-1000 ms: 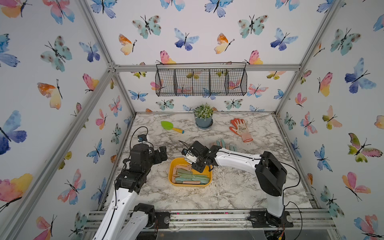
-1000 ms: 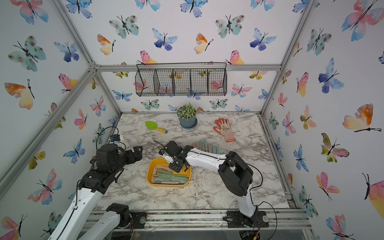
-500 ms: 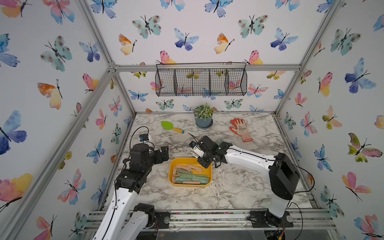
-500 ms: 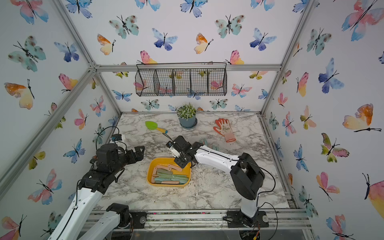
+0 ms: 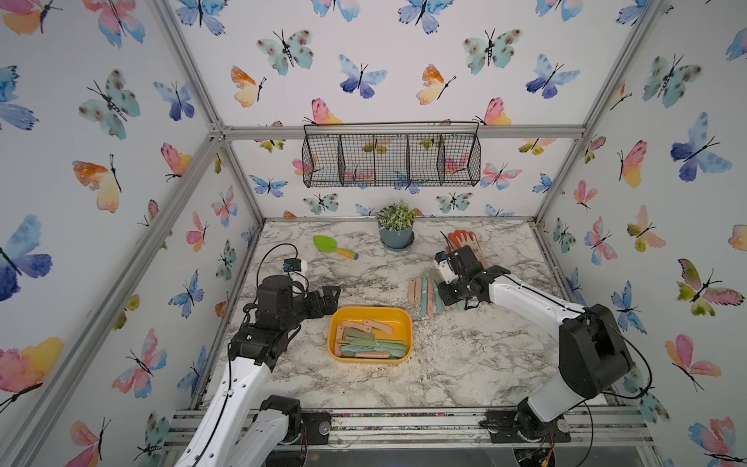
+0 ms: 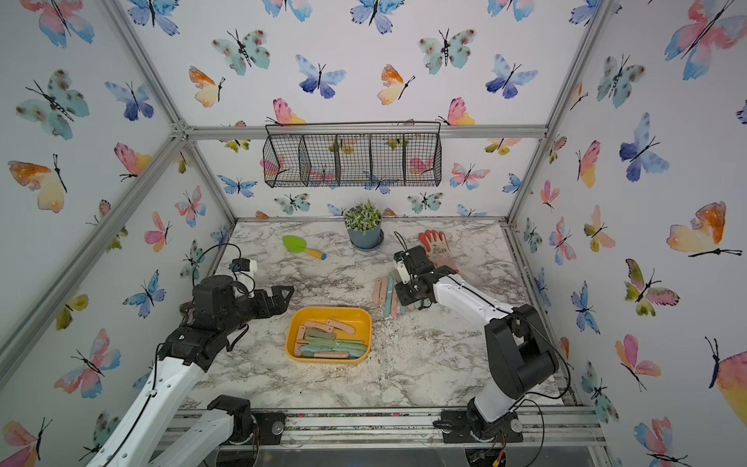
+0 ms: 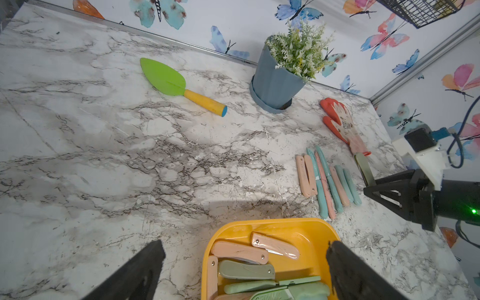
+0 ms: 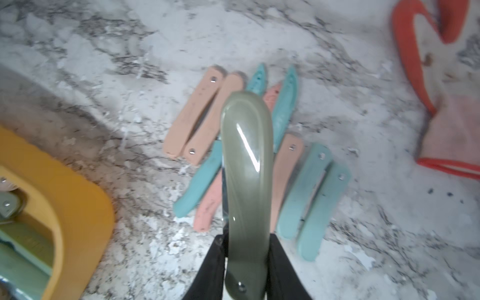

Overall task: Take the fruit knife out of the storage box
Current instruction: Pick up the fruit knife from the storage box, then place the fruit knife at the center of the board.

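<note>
I see the fruit knife [image 8: 246, 181]: folded, with a glossy olive-green handle and one rivet at the gripped end. My right gripper [image 8: 246, 244] clamps it at the row of knives [image 8: 192, 122] on the table [image 8: 376, 233], outside the storage box [image 8: 78, 207]. Bare marble separates the row and the glove [image 8: 441, 124]. My left gripper [image 7: 245, 246] stands spread wide near the box.

Marble [image 5: 364, 279] beyond the storage box [image 5: 370, 311] lies open — knife row [image 5: 425, 292] crowds its far right.
</note>
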You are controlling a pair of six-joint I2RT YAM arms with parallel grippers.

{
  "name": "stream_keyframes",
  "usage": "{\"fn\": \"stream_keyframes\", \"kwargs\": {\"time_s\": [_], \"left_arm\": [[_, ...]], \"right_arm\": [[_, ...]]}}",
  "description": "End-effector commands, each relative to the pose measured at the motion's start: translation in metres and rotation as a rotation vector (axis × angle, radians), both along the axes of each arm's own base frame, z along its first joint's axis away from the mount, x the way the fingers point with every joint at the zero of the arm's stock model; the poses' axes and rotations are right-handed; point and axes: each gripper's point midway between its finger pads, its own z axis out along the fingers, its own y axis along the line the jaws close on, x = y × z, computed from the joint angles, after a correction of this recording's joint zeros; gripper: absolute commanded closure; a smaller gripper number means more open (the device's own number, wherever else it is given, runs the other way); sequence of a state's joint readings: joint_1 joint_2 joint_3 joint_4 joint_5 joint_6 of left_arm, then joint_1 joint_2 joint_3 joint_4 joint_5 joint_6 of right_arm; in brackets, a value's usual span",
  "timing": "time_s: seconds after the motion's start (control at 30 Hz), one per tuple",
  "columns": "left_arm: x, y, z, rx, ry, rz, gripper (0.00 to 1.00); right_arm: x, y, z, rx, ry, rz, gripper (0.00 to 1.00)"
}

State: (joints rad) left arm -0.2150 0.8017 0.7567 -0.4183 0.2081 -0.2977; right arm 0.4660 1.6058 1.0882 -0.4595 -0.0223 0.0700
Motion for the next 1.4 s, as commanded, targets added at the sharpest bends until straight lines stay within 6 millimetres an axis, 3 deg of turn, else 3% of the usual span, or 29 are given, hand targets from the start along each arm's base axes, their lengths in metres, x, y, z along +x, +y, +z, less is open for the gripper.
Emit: {"fn": "stream_keyframes", "kwargs": {"time_s": [0.0,0.2,0.37,0.8,1.37], "left_arm": [[-0.003,-0.014,-0.001,-0.023,-0.007,-0.071,0.02],[-0.007,-0.034,-0.011,-0.033,0.040,-0.156,0.02],[-0.012,-0.047,-0.016,-0.025,0.057,-0.203,0.02],[-0.008,-0.036,-0.018,0.019,0.059,-0.143,0.02],[-0.007,-0.032,-0.016,0.029,0.050,-0.121,0.02]], "right_arm": [[0.005,-0.023,0.003,0.090,0.021,-0.090,0.73],[0.008,-0.066,-0.018,0.180,0.093,-0.219,0.73],[0.008,-0.083,-0.035,0.202,0.150,-0.292,0.73],[0.001,-0.075,-0.065,0.252,0.261,-0.283,0.72],[0.005,-0.078,-0.081,0.230,0.286,-0.307,0.71]]}}
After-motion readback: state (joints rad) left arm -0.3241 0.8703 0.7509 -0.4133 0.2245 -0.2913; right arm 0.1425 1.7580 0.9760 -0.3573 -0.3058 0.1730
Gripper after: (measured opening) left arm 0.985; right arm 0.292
